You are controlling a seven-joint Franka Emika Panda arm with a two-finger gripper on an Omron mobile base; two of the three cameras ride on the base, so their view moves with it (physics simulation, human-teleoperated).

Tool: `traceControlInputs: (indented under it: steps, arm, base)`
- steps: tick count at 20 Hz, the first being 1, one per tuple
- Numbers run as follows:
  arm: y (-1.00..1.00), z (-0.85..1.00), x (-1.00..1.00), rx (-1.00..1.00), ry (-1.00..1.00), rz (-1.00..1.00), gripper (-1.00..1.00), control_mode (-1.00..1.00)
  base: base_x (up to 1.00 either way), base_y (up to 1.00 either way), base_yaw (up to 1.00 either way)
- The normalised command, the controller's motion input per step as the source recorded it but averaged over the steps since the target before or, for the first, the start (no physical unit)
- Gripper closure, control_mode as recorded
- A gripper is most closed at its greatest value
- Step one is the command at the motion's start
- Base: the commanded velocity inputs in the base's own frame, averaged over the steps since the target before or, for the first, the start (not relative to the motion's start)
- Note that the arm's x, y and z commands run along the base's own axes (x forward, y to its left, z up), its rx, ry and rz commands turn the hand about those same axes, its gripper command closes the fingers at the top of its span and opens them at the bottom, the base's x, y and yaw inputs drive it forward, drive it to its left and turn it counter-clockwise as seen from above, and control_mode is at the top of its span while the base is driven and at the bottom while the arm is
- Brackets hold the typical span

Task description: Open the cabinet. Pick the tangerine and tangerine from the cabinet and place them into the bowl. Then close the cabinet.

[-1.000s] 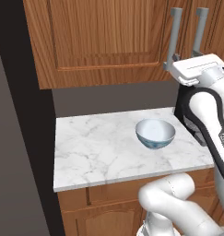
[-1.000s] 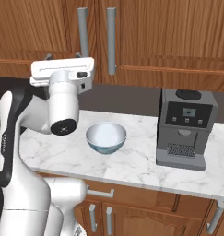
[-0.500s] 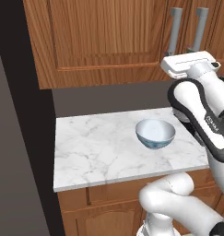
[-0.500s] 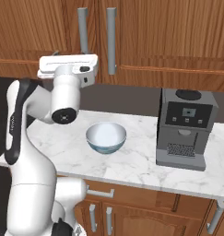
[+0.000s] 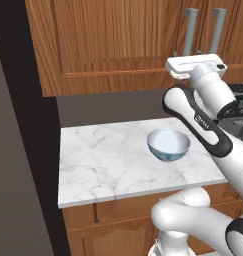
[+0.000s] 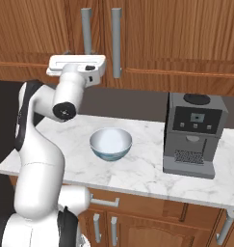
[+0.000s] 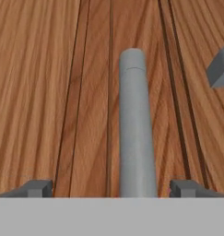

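My two-finger gripper (image 7: 111, 188) is spread wide around the grey vertical bar handle (image 7: 135, 124) of the reddish-brown wooden wall cabinet (image 7: 44, 92), not squeezing it.

The reddish-brown wooden wall cabinet (image 5: 118, 45) hangs above the white marble counter (image 5: 108, 165). The round white-and-blue ceramic bowl (image 6: 110, 144) sits on the counter, left of the dark grey coffee machine (image 6: 193, 132) in the right base view. The pincer (image 7: 111, 189) is up at the cabinet doors, its tips either side of the left grey bar handle (image 7: 135, 124), above and behind the bowl.
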Motion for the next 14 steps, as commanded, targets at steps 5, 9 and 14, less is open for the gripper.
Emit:
traceControlInputs:
  steps: [5, 9, 14]
  arm:
    - [-0.35, 0.19, 0.14, 0.05, 0.07, -0.05, -1.00, -1.00]
    - [-0.23, 0.08, 0.13, 0.03, 0.06, -0.03, -1.00, -1.00]
    - [0.00, 0.00, 0.00, 0.00, 0.01, 0.00, -1.00, -1.00]
  base:
    - [0.00, 0.00, 0.00]
    - [0.00, 0.00, 0.00]
    - [0.00, 0.00, 0.00]
